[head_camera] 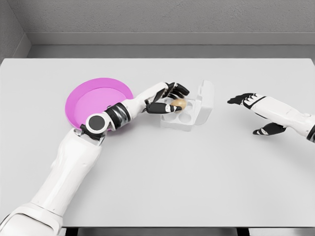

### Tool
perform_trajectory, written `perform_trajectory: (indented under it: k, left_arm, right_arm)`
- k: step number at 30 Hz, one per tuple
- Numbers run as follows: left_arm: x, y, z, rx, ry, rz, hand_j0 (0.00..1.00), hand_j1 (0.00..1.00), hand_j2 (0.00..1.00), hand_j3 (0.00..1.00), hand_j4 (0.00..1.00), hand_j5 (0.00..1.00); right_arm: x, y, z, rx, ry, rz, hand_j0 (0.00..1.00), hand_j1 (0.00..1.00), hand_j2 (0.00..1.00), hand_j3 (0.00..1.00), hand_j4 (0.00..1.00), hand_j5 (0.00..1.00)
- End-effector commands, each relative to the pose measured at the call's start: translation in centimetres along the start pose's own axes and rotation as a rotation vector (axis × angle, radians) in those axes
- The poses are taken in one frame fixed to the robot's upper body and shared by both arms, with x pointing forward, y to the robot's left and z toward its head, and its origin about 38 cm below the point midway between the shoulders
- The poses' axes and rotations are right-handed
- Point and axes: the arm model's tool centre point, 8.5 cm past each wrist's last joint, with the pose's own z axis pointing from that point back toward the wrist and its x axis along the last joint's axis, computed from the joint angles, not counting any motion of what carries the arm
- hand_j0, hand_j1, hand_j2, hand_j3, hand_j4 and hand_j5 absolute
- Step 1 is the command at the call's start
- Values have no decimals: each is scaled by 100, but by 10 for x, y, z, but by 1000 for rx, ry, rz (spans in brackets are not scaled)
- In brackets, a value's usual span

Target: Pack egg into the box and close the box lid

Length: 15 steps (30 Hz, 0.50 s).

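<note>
Table (197, 187) matt and smooth; plate (83, 105) smooth pink plastic; box (204, 101) white moulded plastic, matt; egg (179, 103) tan, slight sheen; arm shells glossy white

On the bench (197, 172), the plate (93, 101) lies at nine o'clock of the box (189, 110); the egg (179, 103) sits in the box, whose lid (205, 101) stands at three.

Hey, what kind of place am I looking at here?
Probably a bare simulated test bench, not a real kitchen: a plain white table against grey walls, holding only a pink plate and an open egg box.
</note>
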Motion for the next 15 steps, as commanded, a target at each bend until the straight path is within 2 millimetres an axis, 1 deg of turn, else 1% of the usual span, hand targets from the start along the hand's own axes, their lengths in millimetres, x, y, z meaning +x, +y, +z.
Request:
perform_trajectory:
  k: [1,15]
  left_arm:
    - [1,2,1,5,-5,5,72,72,72,72,72,72]
    - [1,5,2,13,-5,1,73,73,73,73,73,73]
  right_arm:
    - [0,-1,0,-5,0,-5,100,100,100,100,100,100]
    - [0,-1,1,-2,0,-4,100,100,100,100,100,100]
